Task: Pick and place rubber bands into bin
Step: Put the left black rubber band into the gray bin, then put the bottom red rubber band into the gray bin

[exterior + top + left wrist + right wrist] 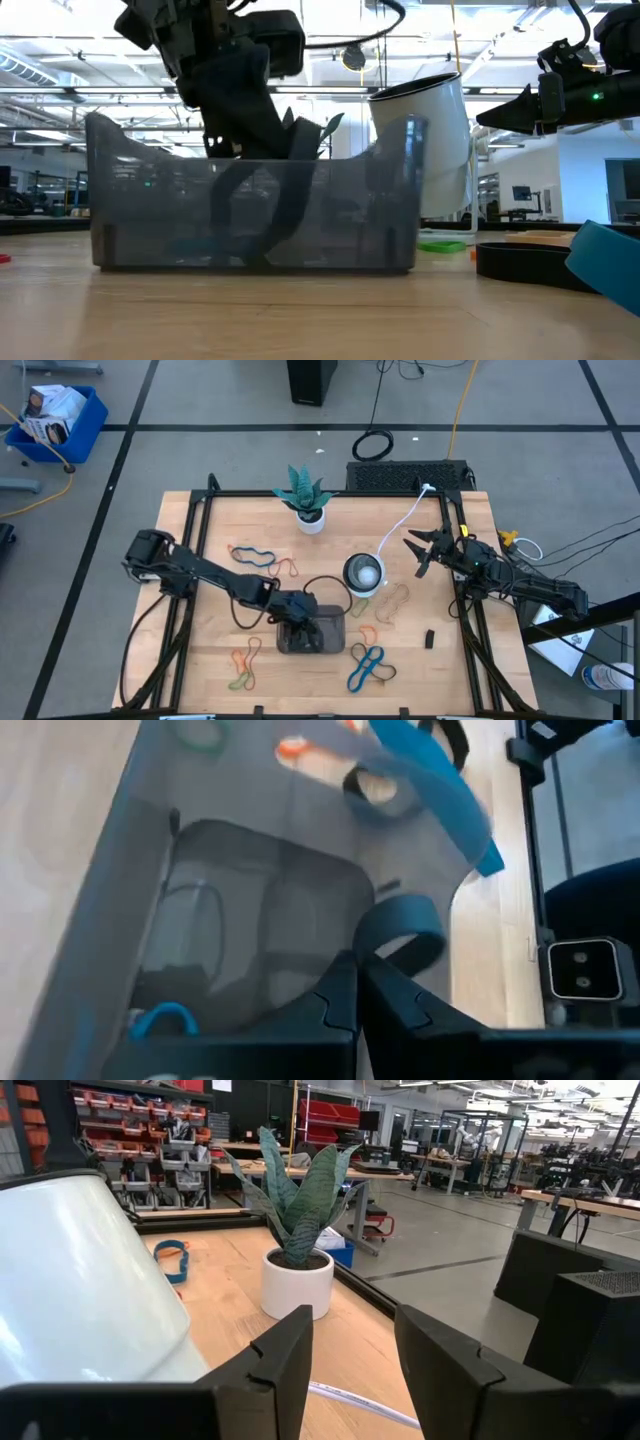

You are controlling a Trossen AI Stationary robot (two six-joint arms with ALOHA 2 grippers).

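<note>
The dark grey bin stands at the table's near middle; its wall shows in the low view. My left gripper reaches into it from above, shut on a dark rubber band. A blue band lies inside the bin. Loose bands lie flat on the table: blue, red-orange, tan, blue, orange and green. My right gripper is open and empty, above the table right of the white bowl. My left gripper pinches the dark band between its two shut fingertips, at one end of its loop. The fingers slant down from above into the bin. The band's free loop curls just beyond the fingertips, over the bin's floor.
A round white bowl stands just beyond the bin. A potted plant stands at the far edge, and a white cable runs from the bowl to the far right. A small black object lies at the near right.
</note>
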